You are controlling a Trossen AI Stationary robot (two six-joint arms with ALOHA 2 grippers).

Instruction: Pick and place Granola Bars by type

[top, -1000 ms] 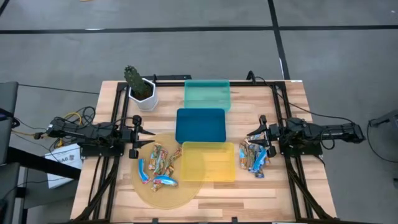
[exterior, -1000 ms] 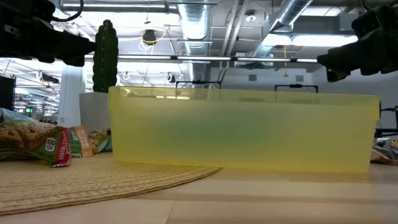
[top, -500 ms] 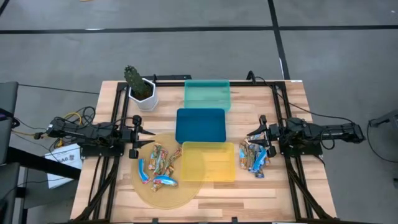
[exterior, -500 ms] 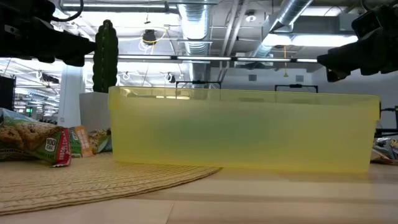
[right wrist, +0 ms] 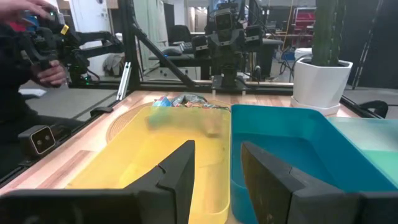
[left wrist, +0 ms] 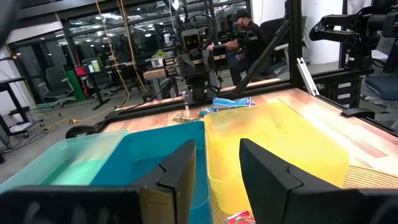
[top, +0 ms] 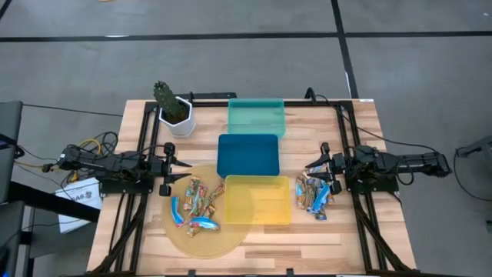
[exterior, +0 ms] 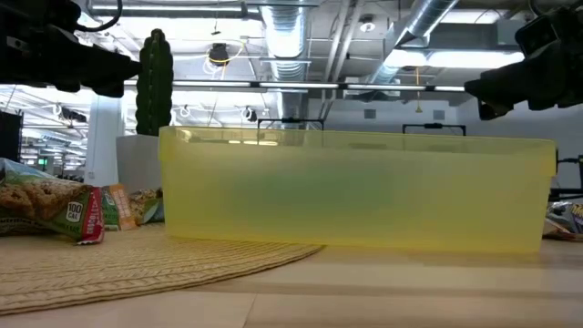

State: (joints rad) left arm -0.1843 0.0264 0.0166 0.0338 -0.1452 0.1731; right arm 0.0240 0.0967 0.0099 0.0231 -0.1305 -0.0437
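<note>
Grippers first: the left gripper hangs above the table's left side with its fingers parted by a moderate gap, holding nothing and touching nothing. The right gripper mirrors it on the right side, jaws likewise partly open and empty, poised just beside a pile of bars.

Table: light wood, with a black frame around it. Three trays run down its middle: a teal tray at the far edge, a blue tray next, and a yellow tray nearest the front. A round woven mat lies front left, partly under the yellow tray. One group of Granola Bars is scattered on the mat; a second group lies on the wood right of the yellow tray. A cactus in a white pot stands at the far left corner.

Beyond the table, the room shows grey floor, ceiling ducts, chairs and a person seated at a desk.
</note>
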